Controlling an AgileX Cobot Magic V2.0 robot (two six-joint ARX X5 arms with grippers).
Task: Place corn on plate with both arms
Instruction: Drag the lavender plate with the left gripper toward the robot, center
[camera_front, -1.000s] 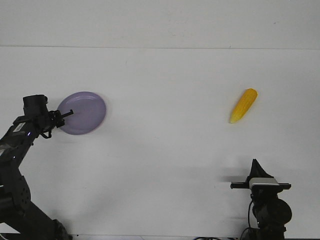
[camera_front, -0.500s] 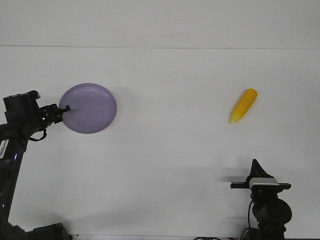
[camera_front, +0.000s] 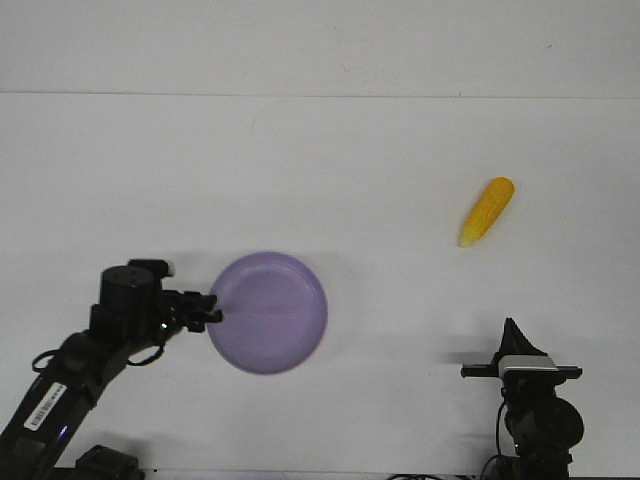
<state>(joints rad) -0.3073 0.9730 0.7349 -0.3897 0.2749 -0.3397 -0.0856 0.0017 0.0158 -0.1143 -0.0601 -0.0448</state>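
— Surroundings first, going from the left: what is seen?

— Only a white table (camera_front: 330, 180), bare but for the task's own things, with a paler wall behind it. At the near left corner the left arm (camera_front: 70, 385) is seen rising from the table's edge, black and jointed, with a white label on its lower link.

— And its tool?

— The left gripper (camera_front: 212, 314) is stretched toward the right and is clenched on the left rim of the plate (camera_front: 272, 312), so the plate is held at its edge. Whether the plate is lifted clear or rests on the table cannot be told; its outline is slightly blurred.

— Where is the plate placed?

— Left of centre, toward the near side of the table. It is round, lavender and shown with nothing on it.

— Is anything found between it and the corn?

— Nothing is seen there; only open white surface is shown.

— And the corn itself?

— The corn (camera_front: 487, 211) is laid on the table well apart from the plate, further right and further back. It is set at a slant, the blunt orange end pointing up and right, the paler tip down and left. It is touched by neither arm.

— The right side?

— The right arm (camera_front: 535, 420) is parked at the near right edge, below the corn and apart from it. The right gripper (camera_front: 514, 333) is pointed upward above a silver-grey block; it is clenched on nothing.
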